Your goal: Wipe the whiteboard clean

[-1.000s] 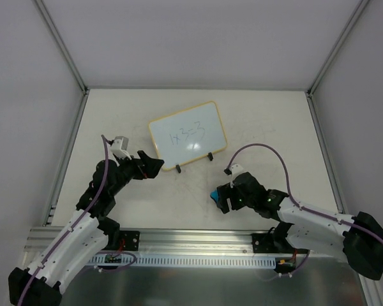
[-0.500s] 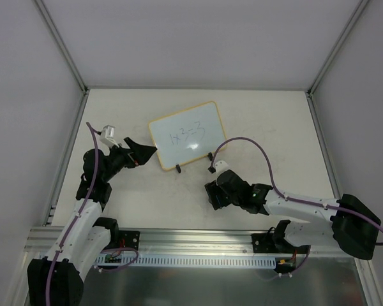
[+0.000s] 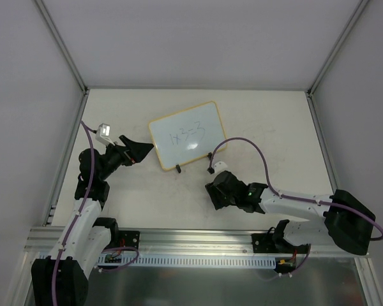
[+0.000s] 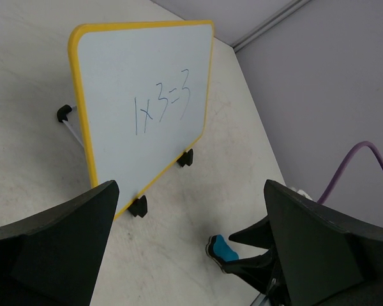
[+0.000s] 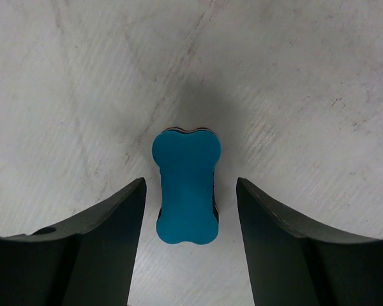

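The whiteboard (image 3: 187, 135) stands tilted on two black clip feet at the table's middle, yellow-framed, with "1x3=3" written on it. It also shows in the left wrist view (image 4: 143, 95). My left gripper (image 3: 140, 150) is open and empty, just left of the middle of the board's left edge. My right gripper (image 3: 214, 194) is open and low over the table in front of the board. A blue eraser (image 5: 186, 186) lies flat between its fingers with a gap on each side. The eraser also shows in the left wrist view (image 4: 222, 247). It is hidden in the top view.
White walls and aluminium posts (image 3: 62, 48) close in the table on three sides. A metal rail (image 3: 198, 245) runs along the near edge. The right arm's purple cable (image 3: 242, 143) loops up close to the board's right foot.
My right gripper has moved left and now covers the eraser in the top view. My left gripper has drawn back left and toward the board's left edge. The whiteboard has not moved.
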Robot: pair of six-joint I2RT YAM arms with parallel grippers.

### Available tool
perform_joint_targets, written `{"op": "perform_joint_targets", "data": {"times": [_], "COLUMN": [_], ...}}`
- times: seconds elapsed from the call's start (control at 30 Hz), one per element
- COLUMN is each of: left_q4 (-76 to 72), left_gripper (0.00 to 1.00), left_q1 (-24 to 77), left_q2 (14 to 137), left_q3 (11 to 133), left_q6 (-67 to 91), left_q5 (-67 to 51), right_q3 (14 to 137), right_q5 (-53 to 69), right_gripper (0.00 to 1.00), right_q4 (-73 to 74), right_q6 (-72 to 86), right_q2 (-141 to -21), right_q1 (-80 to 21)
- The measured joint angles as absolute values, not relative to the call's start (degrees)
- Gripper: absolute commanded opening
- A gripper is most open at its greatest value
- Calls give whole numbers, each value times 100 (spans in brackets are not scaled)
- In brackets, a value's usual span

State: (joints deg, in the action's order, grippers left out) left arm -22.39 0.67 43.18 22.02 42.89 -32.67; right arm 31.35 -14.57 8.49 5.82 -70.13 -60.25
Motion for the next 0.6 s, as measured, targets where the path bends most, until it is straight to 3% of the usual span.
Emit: {"op": "perform_joint_targets", "data": {"times": [0.43, 0.6], "left_q4": [-2283, -2265], "left_gripper": [99, 99], "left_q1": [-14, -89], "left_q2": [4320, 4318], "left_q3": [2165, 2161], "left_q6": [4307, 4305], "left_q5": [-3251, -3232], "right_q3": [3164, 3166], "right_q5": [-1426, -1382], "right_gripper": [46, 46], "right_q4": [884, 886], "right_q6": [729, 775], "right_q2": [-7306, -7430], "right_q1": [-6025, -6025]}}
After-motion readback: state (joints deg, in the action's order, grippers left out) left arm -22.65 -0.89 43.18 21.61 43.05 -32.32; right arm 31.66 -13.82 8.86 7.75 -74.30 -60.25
